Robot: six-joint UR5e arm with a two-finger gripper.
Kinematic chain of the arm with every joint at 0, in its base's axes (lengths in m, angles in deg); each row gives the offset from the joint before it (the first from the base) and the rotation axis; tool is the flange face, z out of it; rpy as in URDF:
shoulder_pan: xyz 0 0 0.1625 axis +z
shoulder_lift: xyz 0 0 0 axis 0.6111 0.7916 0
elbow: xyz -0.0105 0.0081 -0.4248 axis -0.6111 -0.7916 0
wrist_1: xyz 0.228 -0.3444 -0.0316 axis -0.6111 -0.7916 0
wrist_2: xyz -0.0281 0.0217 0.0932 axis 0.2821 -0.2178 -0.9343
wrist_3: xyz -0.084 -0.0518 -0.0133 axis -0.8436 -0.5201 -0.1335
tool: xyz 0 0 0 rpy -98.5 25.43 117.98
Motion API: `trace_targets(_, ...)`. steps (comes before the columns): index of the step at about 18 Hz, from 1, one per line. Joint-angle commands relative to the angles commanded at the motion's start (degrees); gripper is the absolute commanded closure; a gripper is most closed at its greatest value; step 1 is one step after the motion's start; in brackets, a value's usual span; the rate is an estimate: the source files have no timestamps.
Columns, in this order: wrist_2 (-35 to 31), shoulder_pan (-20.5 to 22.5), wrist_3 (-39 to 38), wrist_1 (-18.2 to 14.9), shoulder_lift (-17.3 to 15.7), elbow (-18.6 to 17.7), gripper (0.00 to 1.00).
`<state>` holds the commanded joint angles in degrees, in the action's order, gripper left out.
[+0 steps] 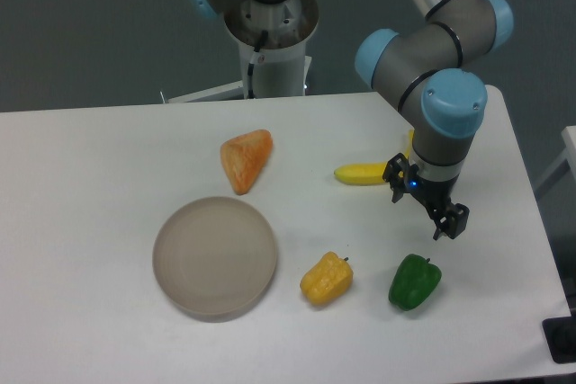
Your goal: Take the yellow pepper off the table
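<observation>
The yellow pepper (326,280) lies on the white table (108,168) near the front edge, between a round plate and a green pepper. My gripper (421,209) hangs above the table to the pepper's upper right, roughly a hand's width away, just above the green pepper. Its black fingers (450,220) stand apart with nothing between them.
A green pepper (415,281) sits right of the yellow one. A yellow banana (362,173) lies just left of the gripper, partly behind the wrist. An orange wedge (245,159) is at the centre back, a grey-beige plate (214,257) at the front left.
</observation>
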<state>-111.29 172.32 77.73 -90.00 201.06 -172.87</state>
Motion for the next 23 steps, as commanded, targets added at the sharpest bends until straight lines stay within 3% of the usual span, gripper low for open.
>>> trace_targets(9, 1.84, -0.70, -1.66, 0.44, -0.44, -0.18, 0.00)
trace_targets(12, 2.02, -4.56, -9.55, 0.53, -0.09, 0.79, 0.00)
trace_targets(18, 1.85, -10.63, -29.86, 0.62, 7.46, 6.32, 0.00)
trace_targets(23, 1.41, -12.48, -29.71, 0.70, 10.19, 6.51, 0.00)
